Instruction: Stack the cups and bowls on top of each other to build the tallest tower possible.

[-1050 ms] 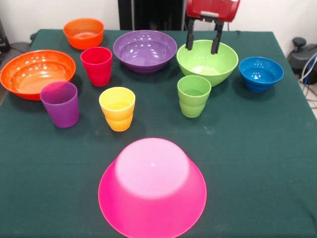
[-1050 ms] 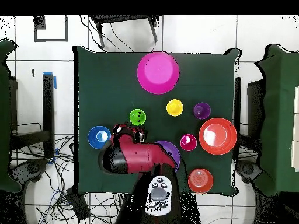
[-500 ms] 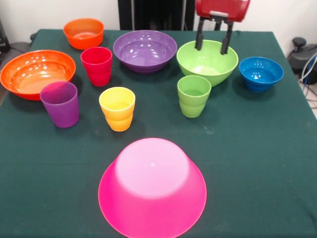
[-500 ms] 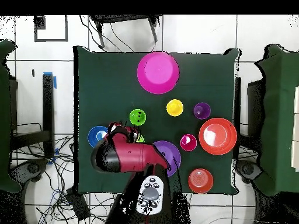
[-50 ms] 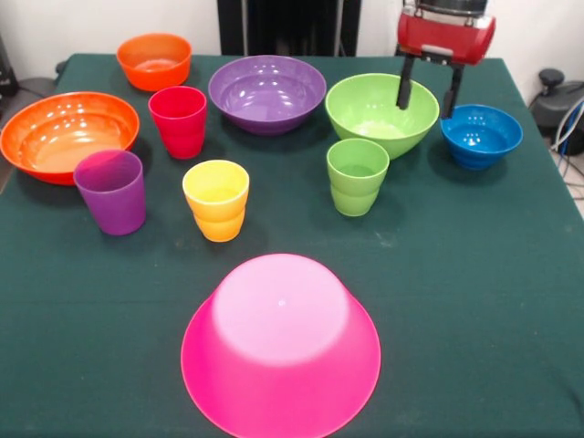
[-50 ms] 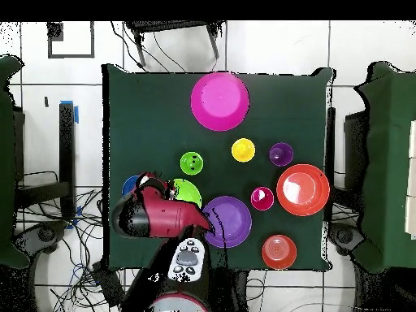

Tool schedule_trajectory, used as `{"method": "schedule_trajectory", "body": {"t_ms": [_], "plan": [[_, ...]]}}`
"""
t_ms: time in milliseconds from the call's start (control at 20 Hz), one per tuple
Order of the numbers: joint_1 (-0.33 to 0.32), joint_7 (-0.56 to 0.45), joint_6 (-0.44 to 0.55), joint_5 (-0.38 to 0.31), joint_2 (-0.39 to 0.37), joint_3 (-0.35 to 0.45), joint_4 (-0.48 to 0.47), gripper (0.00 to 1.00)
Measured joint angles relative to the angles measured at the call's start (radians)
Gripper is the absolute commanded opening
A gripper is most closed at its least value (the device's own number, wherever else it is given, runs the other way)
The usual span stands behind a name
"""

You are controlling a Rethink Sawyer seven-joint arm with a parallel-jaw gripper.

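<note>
Stacking has not yet begun: the upturned pink bowl stands alone at the near side of the table with nothing on it, and every other piece sits apart on the green cloth. The step in hand is judged to be the reach for a first piece to set on that base. The gripper hangs with its jaws spread and empty over the gap between the light green bowl and the blue bowl; one finger is seen against the green bowl's far rim, the other just beside the blue bowl's edge. Whether either finger touches a rim cannot be told. In the overhead view the blue bowl is largely hidden under the arm. The next move is judged to call for centring the jaws on one rim, most likely the light green bowl's, lowering, and closing before any lift. The green cup stands close in front and should be cleared on the carry.
</note>
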Motion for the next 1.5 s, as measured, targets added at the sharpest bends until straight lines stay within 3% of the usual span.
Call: {"method": "schedule_trajectory", "body": {"t_ms": [650,1500], "plan": [[-0.028,0.027,-0.062,0.009,0.104,-0.01,-0.001,1.0],[-0.013,0.027,-0.086,0.076,0.151,-0.023,-0.001,1.0]]}}
